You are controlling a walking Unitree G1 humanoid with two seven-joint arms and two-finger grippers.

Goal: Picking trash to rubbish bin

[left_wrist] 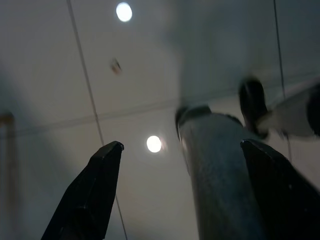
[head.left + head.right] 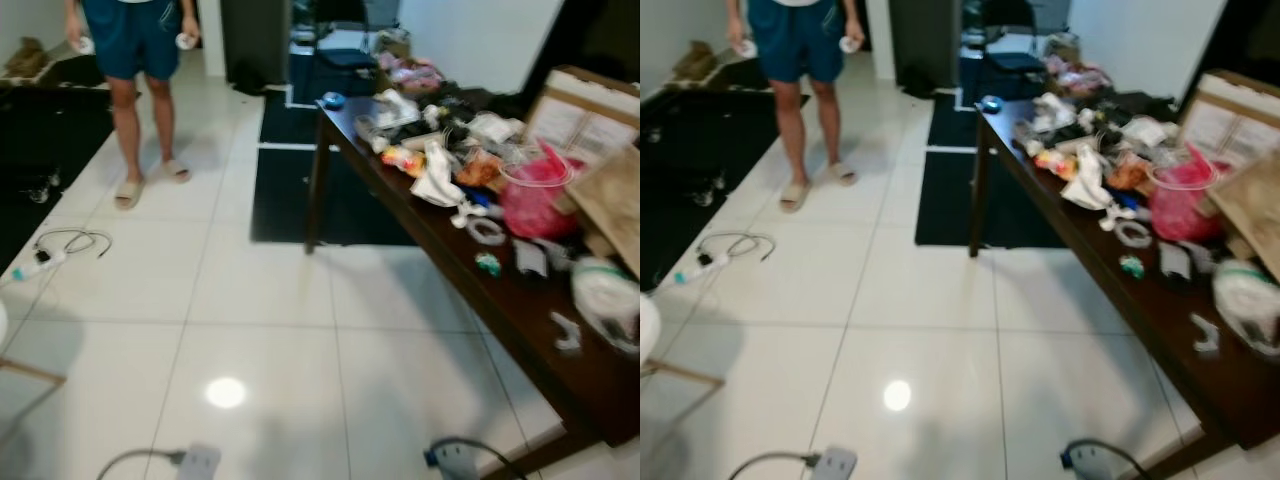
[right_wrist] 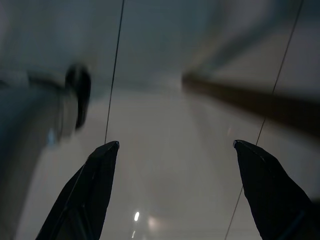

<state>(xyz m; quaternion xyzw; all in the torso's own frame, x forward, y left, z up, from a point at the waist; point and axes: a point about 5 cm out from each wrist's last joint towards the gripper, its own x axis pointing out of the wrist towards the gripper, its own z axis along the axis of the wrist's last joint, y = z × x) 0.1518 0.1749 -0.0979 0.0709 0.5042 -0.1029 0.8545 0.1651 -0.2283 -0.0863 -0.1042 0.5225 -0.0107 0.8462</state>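
A long dark wooden table (image 2: 520,310) runs along the right, strewn with trash. On it are a crumpled white wrapper (image 2: 437,180), an orange packet (image 2: 403,158), a pink plastic bag (image 2: 535,195), a small green scrap (image 2: 488,264) and a white bag (image 2: 605,295). Both arms hang low, away from the table. My left gripper (image 1: 181,145) is open over white floor tiles, beside a grey cylindrical limb (image 1: 220,175). My right gripper (image 3: 176,145) is open too, with bare tile between its fingers.
A person (image 2: 140,60) in blue shorts and slippers stands at the far left. A dark grey cable with a plug (image 2: 60,245) lies on the tiles at left. A black mat (image 2: 300,190) lies beyond the table's end. Cardboard boxes (image 2: 580,115) stand on the table's far side.
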